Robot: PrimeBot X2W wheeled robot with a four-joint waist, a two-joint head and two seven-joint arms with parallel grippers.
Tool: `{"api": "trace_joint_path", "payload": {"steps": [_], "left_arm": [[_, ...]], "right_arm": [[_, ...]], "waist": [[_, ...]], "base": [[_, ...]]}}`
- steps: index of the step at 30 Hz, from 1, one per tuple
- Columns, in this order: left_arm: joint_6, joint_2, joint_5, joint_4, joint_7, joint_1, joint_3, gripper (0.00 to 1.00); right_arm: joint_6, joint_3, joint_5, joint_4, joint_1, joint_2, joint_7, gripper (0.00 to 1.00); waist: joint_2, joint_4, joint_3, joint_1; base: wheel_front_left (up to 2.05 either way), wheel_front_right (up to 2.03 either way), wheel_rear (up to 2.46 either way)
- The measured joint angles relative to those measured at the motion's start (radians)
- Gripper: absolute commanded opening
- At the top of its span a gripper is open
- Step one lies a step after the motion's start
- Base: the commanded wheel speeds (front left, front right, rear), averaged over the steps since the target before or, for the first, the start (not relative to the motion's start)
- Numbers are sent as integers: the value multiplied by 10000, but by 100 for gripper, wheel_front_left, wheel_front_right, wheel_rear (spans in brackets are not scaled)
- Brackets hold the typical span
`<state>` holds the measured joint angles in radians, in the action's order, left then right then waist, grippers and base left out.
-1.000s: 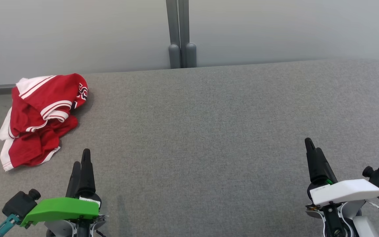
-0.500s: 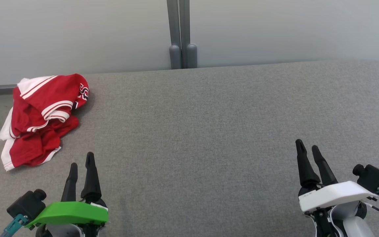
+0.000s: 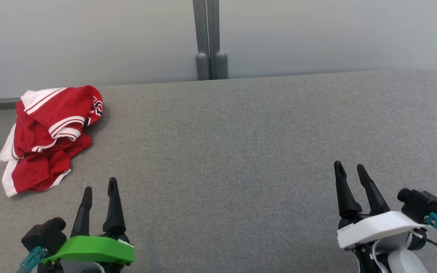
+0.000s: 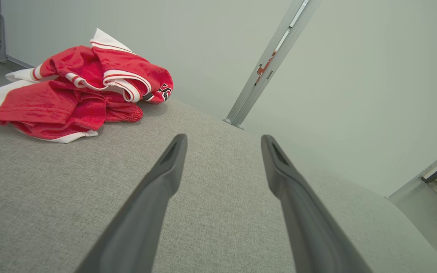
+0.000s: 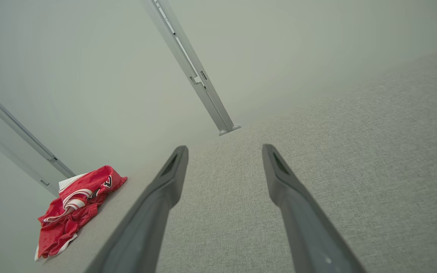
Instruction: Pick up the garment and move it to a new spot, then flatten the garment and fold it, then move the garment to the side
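Observation:
The garment (image 3: pixel 49 134) is a red piece with white stripes, crumpled in a heap at the far left corner of the grey table (image 3: pixel 222 151). It also lies at the upper left of the left wrist view, garment (image 4: pixel 78 91), and small at the lower left of the right wrist view, garment (image 5: pixel 76 204). My left gripper (image 3: pixel 99 184) hovers at the lower left, open and empty, a short way in front of the heap. My right gripper (image 3: pixel 349 167) stands open and empty at the lower right, far from the cloth.
A grey post (image 3: pixel 210 38) rises behind the table's far edge against a pale wall. The table's left edge runs just beside the garment, part of which hangs over it. Bare grey cloth surface spreads between the two grippers.
Both grippers have turned so their two fingers now show side by side. The left gripper slid a little right and back toward me; the right gripper shifted left. The garment lies unmoved.

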<state>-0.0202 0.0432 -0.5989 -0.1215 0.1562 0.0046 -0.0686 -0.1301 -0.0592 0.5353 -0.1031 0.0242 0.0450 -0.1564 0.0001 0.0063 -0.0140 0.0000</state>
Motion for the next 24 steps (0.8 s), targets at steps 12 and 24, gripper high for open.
{"api": "trace_joint_path", "payload": {"steps": [12, 24], "left_arm": [[69, 8, 1103, -171, 301, 69, -123, 100], [128, 17, 1908, -372, 570, 119, -301, 100]], "right_arm": [[0, -161, -1158, 12, -55, 6, -297, 100], [-2, -347, -2238, 2, -102, 13, -550, 100]], "waist": [[0, 28, -25, 0], [0, 66, -46, 0]], "base": [[0, 0, 0], [0, 0, 0]]}}
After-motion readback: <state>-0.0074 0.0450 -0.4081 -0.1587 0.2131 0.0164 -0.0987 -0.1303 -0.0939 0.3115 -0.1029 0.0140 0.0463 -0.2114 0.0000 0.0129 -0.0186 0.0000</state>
